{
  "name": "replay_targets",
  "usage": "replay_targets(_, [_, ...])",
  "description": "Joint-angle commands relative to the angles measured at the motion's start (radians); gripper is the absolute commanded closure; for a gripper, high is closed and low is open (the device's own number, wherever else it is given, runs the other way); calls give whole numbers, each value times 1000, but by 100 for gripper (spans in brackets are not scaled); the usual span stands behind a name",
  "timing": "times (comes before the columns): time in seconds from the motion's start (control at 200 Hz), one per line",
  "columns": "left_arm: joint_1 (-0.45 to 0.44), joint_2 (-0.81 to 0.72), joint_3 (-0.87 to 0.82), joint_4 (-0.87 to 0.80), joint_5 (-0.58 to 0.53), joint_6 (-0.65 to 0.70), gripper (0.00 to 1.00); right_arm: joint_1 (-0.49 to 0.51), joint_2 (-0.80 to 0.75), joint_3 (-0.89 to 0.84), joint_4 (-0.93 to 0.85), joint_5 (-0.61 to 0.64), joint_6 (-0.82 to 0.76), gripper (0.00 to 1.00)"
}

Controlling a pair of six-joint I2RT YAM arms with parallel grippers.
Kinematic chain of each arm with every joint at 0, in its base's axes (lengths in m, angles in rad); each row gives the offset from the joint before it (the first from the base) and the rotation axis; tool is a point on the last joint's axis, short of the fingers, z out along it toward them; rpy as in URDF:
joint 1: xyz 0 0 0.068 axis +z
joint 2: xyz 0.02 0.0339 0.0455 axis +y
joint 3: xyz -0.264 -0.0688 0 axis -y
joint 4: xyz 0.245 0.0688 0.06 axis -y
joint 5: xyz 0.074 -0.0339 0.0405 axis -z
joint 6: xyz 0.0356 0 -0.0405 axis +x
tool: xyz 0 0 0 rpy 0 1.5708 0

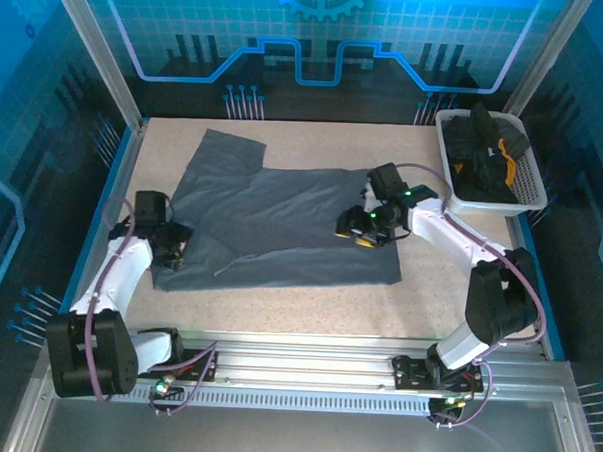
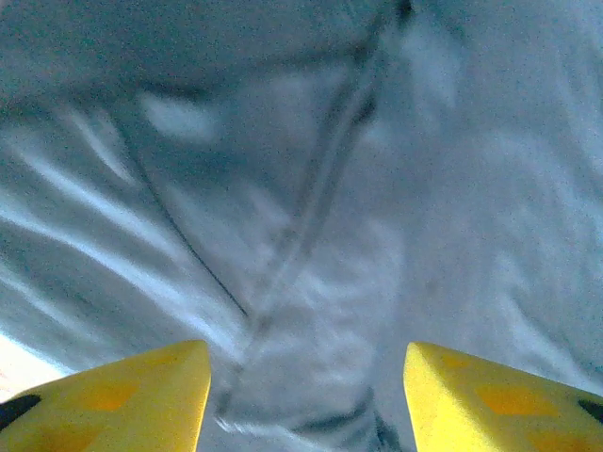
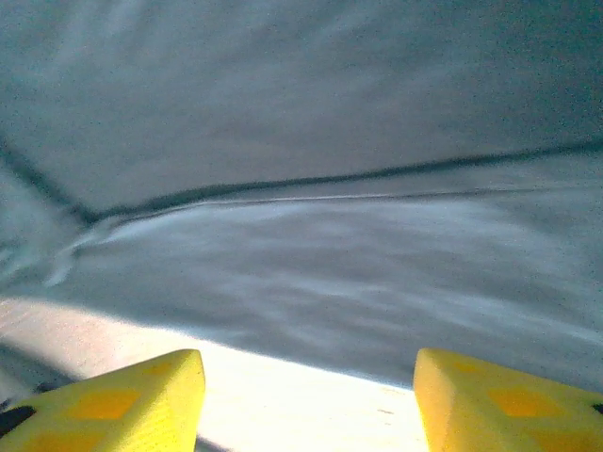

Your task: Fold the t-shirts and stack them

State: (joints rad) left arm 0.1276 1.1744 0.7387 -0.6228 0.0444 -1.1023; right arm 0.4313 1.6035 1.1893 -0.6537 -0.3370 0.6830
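Where the grey t-shirt [image 1: 282, 220] lies spread on the table [image 1: 308, 306], left of centre, the left gripper [image 1: 173, 242] sits at its near-left corner. Its fingers are apart with nothing between them, cloth just below. Further right, the right gripper [image 1: 359, 229] is over the shirt's right part, fingers likewise parted and empty. Far right: one white mesh basket [image 1: 531, 191] holding a heap of black t-shirts [image 1: 477, 144], one with an orange patch [image 1: 504, 155]; number in heap cannot tell. Count: one grey shirt, one basket, two grippers.
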Motion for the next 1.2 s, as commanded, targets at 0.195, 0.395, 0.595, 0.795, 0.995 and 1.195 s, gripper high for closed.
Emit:
replay_targets(0.195, [-196, 3, -149, 68, 116, -350, 45, 88, 157, 93, 223, -303, 30, 38])
replay_targets(0.395, [-197, 7, -147, 28, 76, -369, 45, 86, 164, 81, 241, -298, 35, 38])
replay_targets(0.595, [-198, 87, -138, 119, 76, -395, 54, 86, 159, 63, 245, -296, 43, 38])
replay_targets(0.795, [-204, 114, -122, 95, 80, -389, 61, 75, 153, 56, 233, -293, 42, 38])
replay_targets(0.995, [-211, 108, -131, 94, 75, -404, 58, 66, 154, 56, 220, -289, 38, 39])
replay_targets(1.195, [-210, 133, -151, 173, 32, -391, 87, 63, 141, 49, 218, -291, 42, 40])
